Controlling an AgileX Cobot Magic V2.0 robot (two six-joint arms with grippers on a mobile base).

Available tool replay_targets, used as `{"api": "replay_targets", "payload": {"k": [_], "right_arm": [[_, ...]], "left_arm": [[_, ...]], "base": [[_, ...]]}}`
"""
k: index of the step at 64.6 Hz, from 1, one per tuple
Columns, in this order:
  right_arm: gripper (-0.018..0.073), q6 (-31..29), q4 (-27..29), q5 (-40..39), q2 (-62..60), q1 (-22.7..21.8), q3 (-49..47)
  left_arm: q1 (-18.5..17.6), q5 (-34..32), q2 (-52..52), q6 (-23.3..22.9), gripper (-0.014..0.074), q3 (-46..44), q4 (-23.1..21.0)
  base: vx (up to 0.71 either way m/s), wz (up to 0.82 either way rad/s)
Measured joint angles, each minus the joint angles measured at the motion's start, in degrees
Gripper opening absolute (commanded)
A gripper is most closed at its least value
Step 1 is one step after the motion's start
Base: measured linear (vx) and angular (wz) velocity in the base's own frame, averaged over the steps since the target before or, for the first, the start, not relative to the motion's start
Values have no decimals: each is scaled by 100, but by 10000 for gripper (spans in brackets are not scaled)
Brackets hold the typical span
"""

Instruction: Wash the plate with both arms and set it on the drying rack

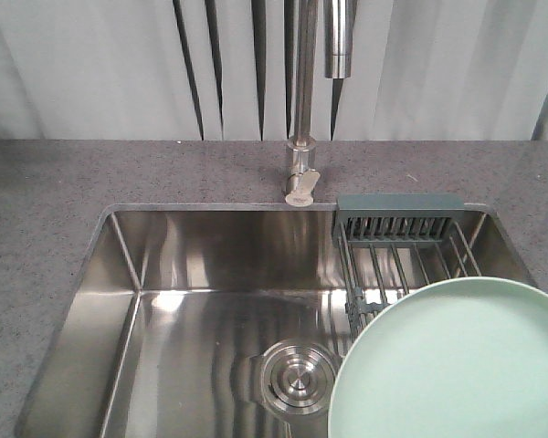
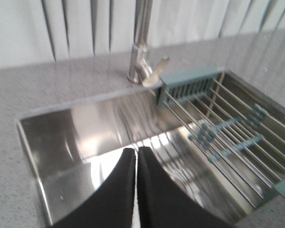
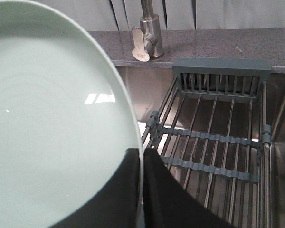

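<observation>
Jaws of the right gripper (image 3: 141,154) pinched the round, matte mint plate (image 3: 52,118) at its five o'clock rim. Left gripper (image 2: 136,152) jaws sat pressed together over the shiny steel sink (image 2: 61,142).

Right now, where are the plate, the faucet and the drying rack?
plate (image 1: 457,365): front view, middle of its face.
faucet (image 1: 300,91): front view, upright steel pipe.
drying rack (image 3: 221,64): right wrist view, grey end piece.
</observation>
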Motion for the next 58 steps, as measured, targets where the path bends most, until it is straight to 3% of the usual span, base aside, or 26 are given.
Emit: {"api": "replay_targets", "payload": {"k": [14,21,32,40,49,58], "right_arm": [[-2,5,1,295,13,0,-7],[-2,234,1,466,324,0,-299],[-2,271,7,786,1772,0,-1282],[-2,-228,182,905,2951,0,-1914],[-2,-1345,1174,1026,4656,0,-2215],[-2,-1835,1693,521,5912,2,-2227]], "left_arm": [[0,-288,-1686,-348,-6,1033,51],[0,-294,-1868,-495,-6,1190,371],[0,-302,-1881,-536,-6,1209,1003],[0,-271,-1881,-540,-6,1209,1215],[0,-214,-1881,-540,-6,1209,1261],[0,-209,-1881,-540,-6,1209,1268]], "base": [[0,0],[0,0],[0,0],[0,0],[0,0],[0,0]]}}
